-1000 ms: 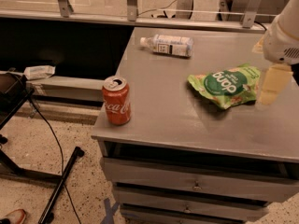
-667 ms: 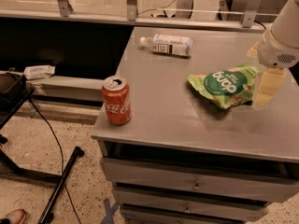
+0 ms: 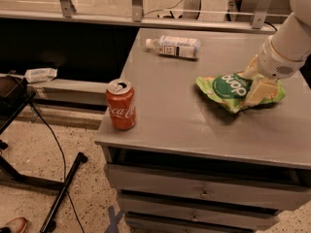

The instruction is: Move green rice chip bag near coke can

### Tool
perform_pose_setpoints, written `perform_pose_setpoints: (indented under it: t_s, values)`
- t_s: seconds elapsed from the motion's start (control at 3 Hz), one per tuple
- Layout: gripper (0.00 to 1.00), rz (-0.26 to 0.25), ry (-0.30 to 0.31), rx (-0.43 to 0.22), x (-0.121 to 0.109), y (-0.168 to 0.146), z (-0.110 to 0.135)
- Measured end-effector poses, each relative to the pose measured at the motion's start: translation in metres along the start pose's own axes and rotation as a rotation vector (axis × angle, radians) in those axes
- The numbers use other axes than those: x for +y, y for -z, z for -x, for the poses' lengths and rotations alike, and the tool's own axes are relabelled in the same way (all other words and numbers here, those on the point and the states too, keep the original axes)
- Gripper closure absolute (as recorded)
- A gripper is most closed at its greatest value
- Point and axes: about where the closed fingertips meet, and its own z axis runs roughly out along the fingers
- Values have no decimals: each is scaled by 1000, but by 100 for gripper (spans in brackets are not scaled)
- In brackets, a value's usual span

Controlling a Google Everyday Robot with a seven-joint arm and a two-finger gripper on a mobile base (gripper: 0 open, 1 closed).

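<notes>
The green rice chip bag (image 3: 224,88) lies on the right half of the grey cabinet top (image 3: 184,125). The coke can (image 3: 120,106) stands upright at the front left corner, well apart from the bag. My gripper (image 3: 255,80) comes in from the upper right on a white arm and is down over the bag's right part. Its two pale fingers (image 3: 260,91) are apart, both on top of the bag. The bag's right end is partly hidden behind them.
A clear plastic bottle (image 3: 174,46) with a white label lies on its side at the back of the top. Drawers (image 3: 204,193) sit below the front edge. On the floor at left are a black stand (image 3: 58,198) and cables.
My gripper has moved left and down, from beside the bag's right edge to over the bag itself. The bag, can and bottle have not moved.
</notes>
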Motion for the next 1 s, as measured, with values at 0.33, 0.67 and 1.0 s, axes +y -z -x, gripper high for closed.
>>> perform_pose_setpoints:
  t_s: [0.33, 0.67, 1.0]
  values:
    - [64, -14, 25, -68, 0, 0, 13]
    - [87, -55, 60, -141, -1, 14, 33]
    - [100, -117, 80, -193, -7, 38, 54]
